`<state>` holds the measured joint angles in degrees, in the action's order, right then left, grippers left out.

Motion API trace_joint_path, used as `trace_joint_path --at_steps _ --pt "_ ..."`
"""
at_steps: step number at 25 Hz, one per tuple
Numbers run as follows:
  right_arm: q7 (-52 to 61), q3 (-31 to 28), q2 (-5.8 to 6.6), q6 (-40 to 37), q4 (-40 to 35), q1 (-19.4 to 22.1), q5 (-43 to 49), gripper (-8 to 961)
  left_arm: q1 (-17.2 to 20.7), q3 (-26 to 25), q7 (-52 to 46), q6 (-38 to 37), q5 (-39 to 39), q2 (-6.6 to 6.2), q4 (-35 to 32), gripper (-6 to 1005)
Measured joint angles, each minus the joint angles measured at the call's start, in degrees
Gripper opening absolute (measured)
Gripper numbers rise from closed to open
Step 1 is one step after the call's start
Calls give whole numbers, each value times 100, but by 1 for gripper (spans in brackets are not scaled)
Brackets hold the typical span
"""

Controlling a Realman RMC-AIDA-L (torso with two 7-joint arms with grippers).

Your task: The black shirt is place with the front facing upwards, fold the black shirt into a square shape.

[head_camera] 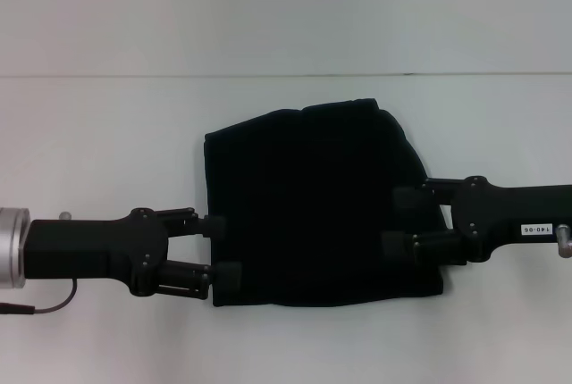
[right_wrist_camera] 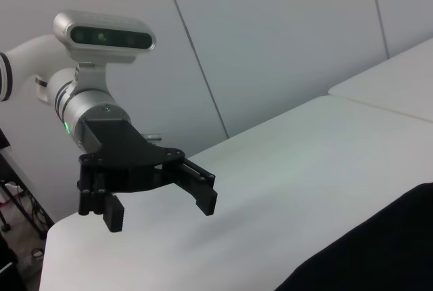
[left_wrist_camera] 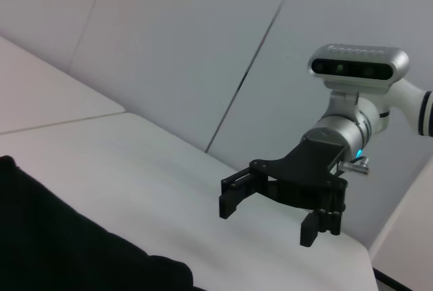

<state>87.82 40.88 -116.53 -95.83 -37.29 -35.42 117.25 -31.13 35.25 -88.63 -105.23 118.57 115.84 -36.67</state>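
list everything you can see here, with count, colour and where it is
black shirt: 1, black, folded into a rough square at the middle of the table, no lettering showing
table: 1, white, under everything, a seam running across its far part
wall panels: several, pale grey, behind the table
wrist cameras: 2, silver, one on each arm
left hand: 1, black, open, at the shirt's left edge
right hand: 1, black, open, at the shirt's right edge
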Motion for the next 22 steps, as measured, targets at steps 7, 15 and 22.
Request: trace_joint_path --at_steps 7,15,22 --pt "79 -34 -38 52 -165 17 10 915 -6 -20 -93 229 11 36 -5 946" --pt "231 -13 -139 290 -428 65 26 915 -15 -23 -110 394 16 43 -9 947" --pt "285 -1 -141 401 -428 62 44 915 -18 -6 -118 514 17 32 -8 946"
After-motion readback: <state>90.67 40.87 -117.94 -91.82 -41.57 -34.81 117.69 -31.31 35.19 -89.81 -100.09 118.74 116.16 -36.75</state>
